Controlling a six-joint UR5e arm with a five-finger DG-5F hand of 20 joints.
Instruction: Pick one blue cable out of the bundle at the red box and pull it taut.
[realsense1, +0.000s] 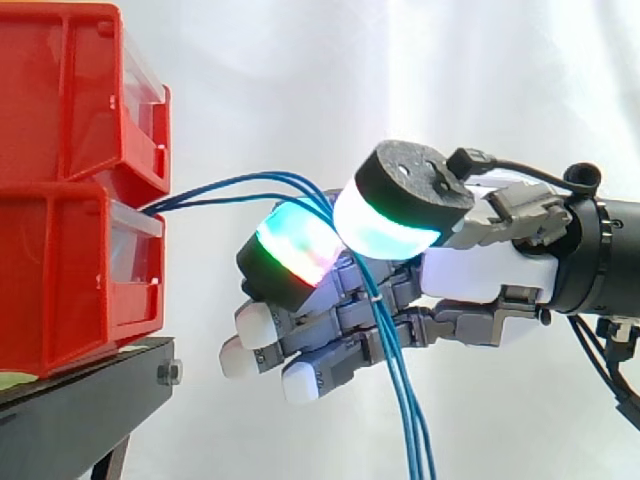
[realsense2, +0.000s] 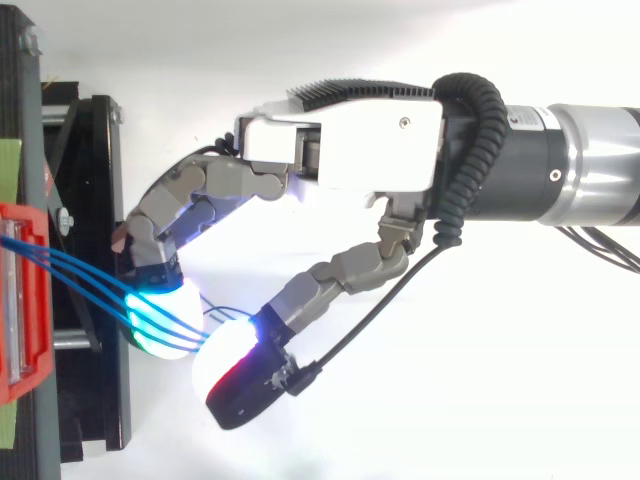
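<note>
The hand reaches in level from the arm, turned on its side, with the thumb uppermost in the side view. The thumb pad glows white and cyan and bends down towards one finger pad, which is lit green, cyan and red. In the top view these two pads meet just ahead of the palm, so the hand is closed in a pinch. The lower fingers lie beneath the pinch, lightly curved with white tips, and hold nothing.

The blue cables pass between the two glowing pads. How many strands the pinch actually takes cannot be made out, because the glow washes out the contact in both views. Below the pinch the strands fall across the lower fingers and run down past the picture's bottom edge, so their ends are cut off. Ahead of the fingertips they rise in a loose arc, slack and not drawn straight, and fan out slightly in the top view.

Beyond the fingertips the strands enter the gap between two stacked red bins. Where they are fastened is hidden inside. The bins are cut by the frame edge and sit on a black stand below and ahead of the hand. A white curtain hangs behind it all.
</note>
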